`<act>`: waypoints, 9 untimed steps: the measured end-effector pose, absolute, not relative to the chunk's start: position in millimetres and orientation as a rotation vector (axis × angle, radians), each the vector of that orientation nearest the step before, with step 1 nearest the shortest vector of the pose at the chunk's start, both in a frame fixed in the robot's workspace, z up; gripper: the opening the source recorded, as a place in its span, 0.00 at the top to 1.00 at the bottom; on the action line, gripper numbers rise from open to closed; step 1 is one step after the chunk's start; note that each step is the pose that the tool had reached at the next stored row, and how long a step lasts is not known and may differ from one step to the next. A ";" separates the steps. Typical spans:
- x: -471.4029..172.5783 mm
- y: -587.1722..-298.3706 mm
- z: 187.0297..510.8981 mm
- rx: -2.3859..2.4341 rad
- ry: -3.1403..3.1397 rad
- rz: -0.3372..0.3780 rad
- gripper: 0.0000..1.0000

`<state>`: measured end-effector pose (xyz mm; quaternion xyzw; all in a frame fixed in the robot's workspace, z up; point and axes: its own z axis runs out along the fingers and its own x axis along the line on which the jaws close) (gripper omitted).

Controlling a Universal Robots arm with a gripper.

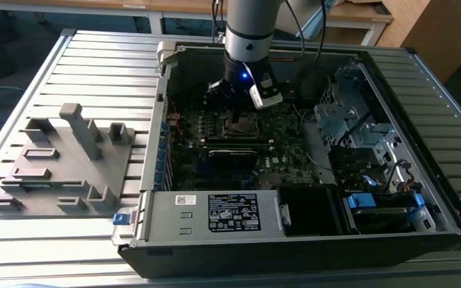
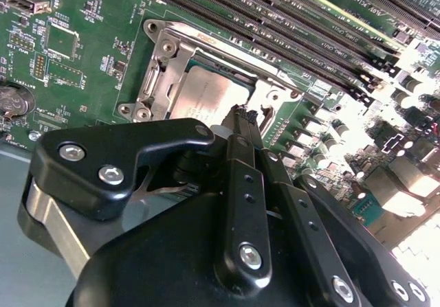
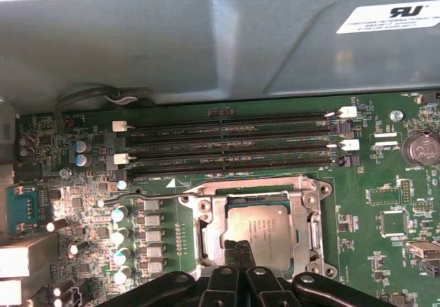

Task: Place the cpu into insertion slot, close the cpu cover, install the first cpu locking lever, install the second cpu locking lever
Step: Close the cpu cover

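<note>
First wrist view: fingers pressed together over the cpu, print illegible.

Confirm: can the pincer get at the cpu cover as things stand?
Likely yes. The shut pincer hangs right at the cpu cover, over the seated cpu, and nothing lies between them.

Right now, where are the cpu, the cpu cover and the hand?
cpu (image 3: 268, 231): first wrist view, middle of silver top.
cpu cover (image 3: 254, 187): first wrist view, one frame bar.
hand (image 3: 238, 250): first wrist view, midway between fingertips.
</note>
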<state>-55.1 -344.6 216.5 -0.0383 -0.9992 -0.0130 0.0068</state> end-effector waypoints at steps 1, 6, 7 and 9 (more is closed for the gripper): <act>-55.4 -344.6 216.4 -0.120 -3.125 -0.041 0.90; -60.4 -344.6 215.4 -0.120 -3.126 -0.041 0.90; -61.1 -344.6 214.7 -0.120 -3.128 -0.041 0.90; -62.3 -344.6 212.9 -0.119 -3.137 -0.042 0.90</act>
